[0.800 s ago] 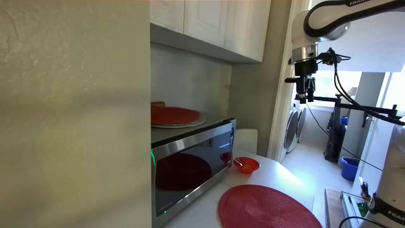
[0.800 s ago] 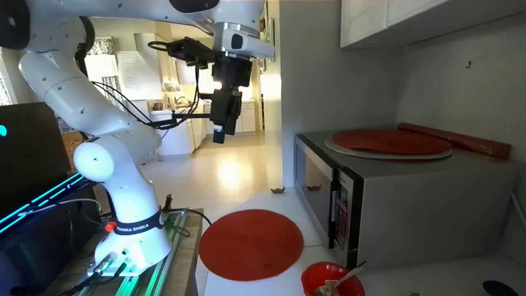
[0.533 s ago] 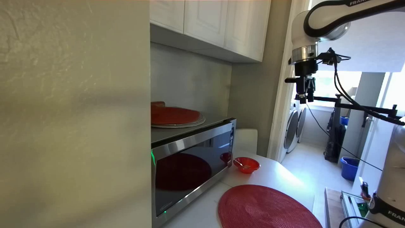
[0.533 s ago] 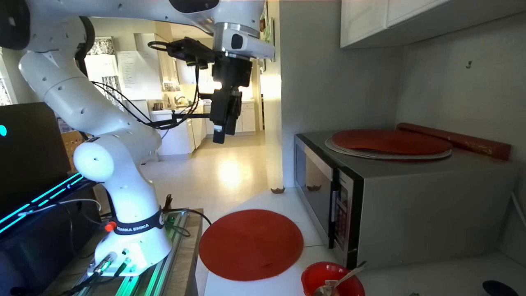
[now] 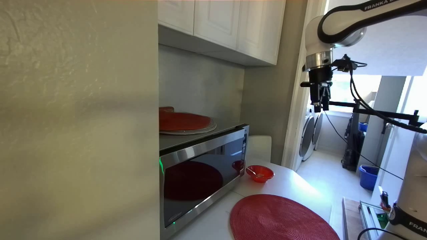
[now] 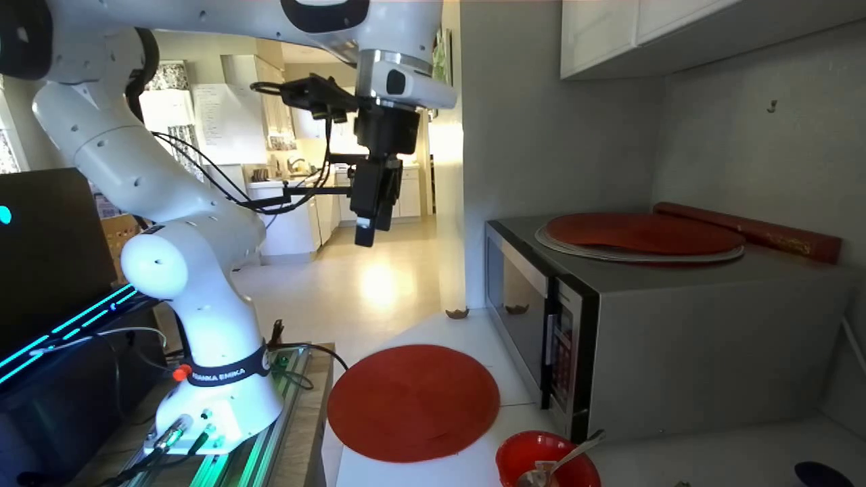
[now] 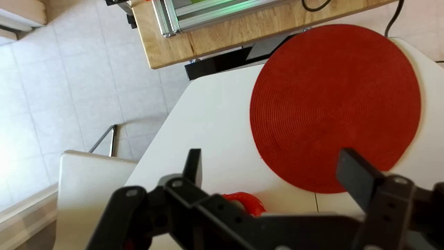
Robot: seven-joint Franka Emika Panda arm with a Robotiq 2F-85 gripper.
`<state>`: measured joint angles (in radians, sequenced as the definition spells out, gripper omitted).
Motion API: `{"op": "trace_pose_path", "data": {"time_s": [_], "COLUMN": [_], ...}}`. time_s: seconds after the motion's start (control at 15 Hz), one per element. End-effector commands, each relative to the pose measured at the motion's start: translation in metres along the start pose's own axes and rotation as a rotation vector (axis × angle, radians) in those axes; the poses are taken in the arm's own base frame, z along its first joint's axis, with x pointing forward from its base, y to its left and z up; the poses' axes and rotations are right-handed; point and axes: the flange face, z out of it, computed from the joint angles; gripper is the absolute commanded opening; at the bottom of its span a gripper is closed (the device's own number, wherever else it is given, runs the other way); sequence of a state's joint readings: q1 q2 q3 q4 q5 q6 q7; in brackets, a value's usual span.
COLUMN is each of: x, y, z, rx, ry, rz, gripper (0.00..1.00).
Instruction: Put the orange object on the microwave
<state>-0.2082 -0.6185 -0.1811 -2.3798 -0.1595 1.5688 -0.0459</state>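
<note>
The orange disc (image 7: 333, 107) is laid flat on the white table (image 7: 222, 132), in the upper right of the wrist view; in an exterior view it is seen at the lower middle of the frame, just beside the microwave (image 6: 717, 358), by which much of the right side is filled. The gripper (image 7: 270, 156) is held well above the table, pointed downward, and its two fingers are spread wide. In the wrist view, the disc's lower edge is partly covered by the finger at the right of the frame. On the microwave's top, a second red disc (image 6: 643, 230) is laid over a pale round layer (image 6: 612, 253), and a long red box-like item (image 6: 785, 240) is seen behind them. A red bowl (image 6: 521, 452), in which a spoon (image 6: 583, 446) is rested, is set near the microwave, at the bottom of the frame in an exterior view.
</note>
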Motion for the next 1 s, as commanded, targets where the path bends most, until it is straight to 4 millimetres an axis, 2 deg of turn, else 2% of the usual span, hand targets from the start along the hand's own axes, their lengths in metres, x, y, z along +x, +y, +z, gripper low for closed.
{"op": "trace_pose_path", "data": {"time_s": [0.0,0.33,0.67,0.73,0.93], "x": [0.029,0.061,0.077,0.074,0.078], "y": [0.010,0.036,0.057,0.050,0.055], "z": [0.051,0.130,0.189,0.170,0.189], "rx": [0.038,0.080,0.118,0.089,0.091], "ry": [-0.062,-0.102,-0.071,-0.084,-0.091], "rz": [0.003,0.029,0.030,0.032,0.035], "gripper": [1.00,1.00,1.00,1.00,1.00]}}
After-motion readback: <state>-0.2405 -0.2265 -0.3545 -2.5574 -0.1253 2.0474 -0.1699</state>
